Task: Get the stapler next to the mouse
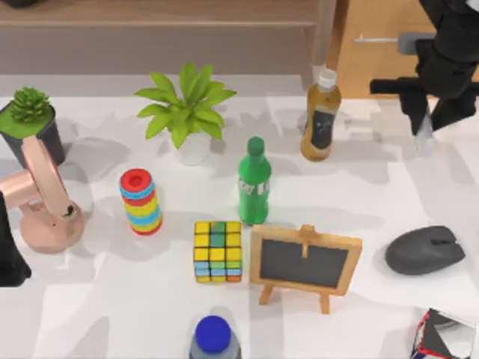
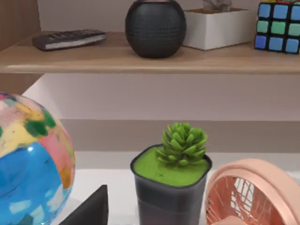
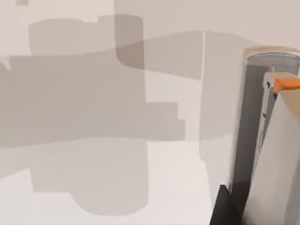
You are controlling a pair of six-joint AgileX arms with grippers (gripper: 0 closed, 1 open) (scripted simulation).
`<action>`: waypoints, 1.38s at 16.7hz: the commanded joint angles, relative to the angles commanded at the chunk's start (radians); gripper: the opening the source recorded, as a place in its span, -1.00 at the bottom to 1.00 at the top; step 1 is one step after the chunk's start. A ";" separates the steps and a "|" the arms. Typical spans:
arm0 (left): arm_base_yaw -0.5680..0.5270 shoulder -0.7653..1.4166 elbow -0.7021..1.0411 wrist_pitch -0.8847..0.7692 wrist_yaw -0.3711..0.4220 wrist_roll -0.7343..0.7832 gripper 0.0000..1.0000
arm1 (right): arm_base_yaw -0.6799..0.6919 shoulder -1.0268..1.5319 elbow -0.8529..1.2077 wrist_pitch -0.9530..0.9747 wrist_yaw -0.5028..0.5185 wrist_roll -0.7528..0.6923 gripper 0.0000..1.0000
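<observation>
The stapler (image 1: 424, 137) is a slim silver-grey bar hanging from my right gripper (image 1: 428, 123) at the back right of the table. In the right wrist view the stapler (image 3: 267, 140) shows close up with an orange part near its end, held off the white tabletop. The gripper is shut on it. The mouse (image 1: 425, 250), dark grey and oval, lies on the table near the right edge, well in front of the stapler. My left arm (image 1: 9, 258) stays parked at the left edge, beside the pink fan.
A tea bottle (image 1: 320, 116), a green bottle (image 1: 254, 181) and a small chalkboard easel (image 1: 305, 263) stand left of the mouse. Farther left are a colour cube (image 1: 218, 251), a ring stack (image 1: 141, 202), a leafy plant (image 1: 187, 112), a pink fan (image 1: 43, 198) and a succulent pot (image 2: 171, 183).
</observation>
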 joint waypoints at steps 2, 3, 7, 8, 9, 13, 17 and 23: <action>0.000 0.000 0.000 0.000 0.000 0.000 1.00 | 0.002 0.000 -0.007 0.012 0.000 0.000 -1.00; 0.000 0.000 0.000 0.000 0.000 0.000 1.00 | 0.004 0.001 -0.010 0.017 -0.001 0.000 -1.00; 0.000 0.000 0.000 0.000 0.000 0.000 1.00 | 0.020 0.014 -0.032 0.040 -0.006 0.001 -1.00; 0.000 0.000 0.000 0.000 0.000 0.000 1.00 | 0.026 0.020 -0.038 0.045 -0.007 0.001 -1.00; 0.000 0.000 0.000 0.000 0.000 0.000 1.00 | 0.032 0.028 -0.046 0.049 -0.009 0.001 -1.00; 0.000 0.000 0.000 0.000 0.000 0.000 1.00 | 0.040 0.045 -0.062 0.053 -0.011 0.002 -1.00; 0.000 0.000 0.000 0.000 0.000 0.000 1.00 | 0.040 0.045 -0.062 0.053 -0.011 0.002 -0.70; 0.000 0.000 0.000 0.000 0.000 0.000 1.00 | 0.040 0.045 -0.062 0.053 -0.011 0.002 0.21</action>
